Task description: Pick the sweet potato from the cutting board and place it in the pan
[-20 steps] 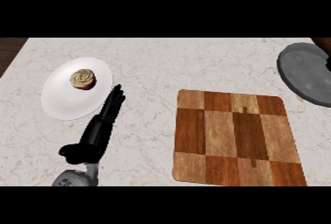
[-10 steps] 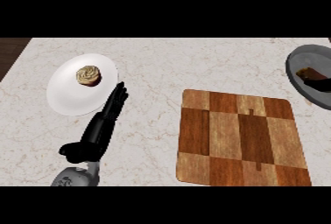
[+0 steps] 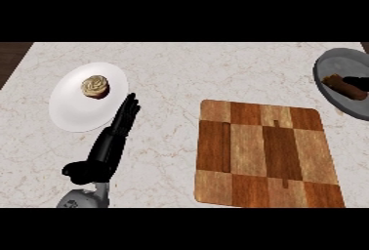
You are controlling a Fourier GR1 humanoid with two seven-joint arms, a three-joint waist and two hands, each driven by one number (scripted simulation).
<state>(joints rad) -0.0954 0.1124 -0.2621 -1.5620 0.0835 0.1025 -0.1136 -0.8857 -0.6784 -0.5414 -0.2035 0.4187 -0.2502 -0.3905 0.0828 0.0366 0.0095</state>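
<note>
Sweet potato (image 3: 343, 86) already lies in the pan (image 3: 333, 68), off the cutting board (image 3: 264, 154); left hand (image 3: 112, 137) rests with fingers straight, right hand's fingers just in view over the pan.

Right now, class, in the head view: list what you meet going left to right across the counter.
White plate carrying a cupcake → left hand, fingers straight → wooden cutting board → grey pan holding the sweet potato.

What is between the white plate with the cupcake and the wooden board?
In the head view, the robot's left hand lies open on the counter between the white plate and the cutting board, close beside the plate. The remaining gap is bare counter.
</note>
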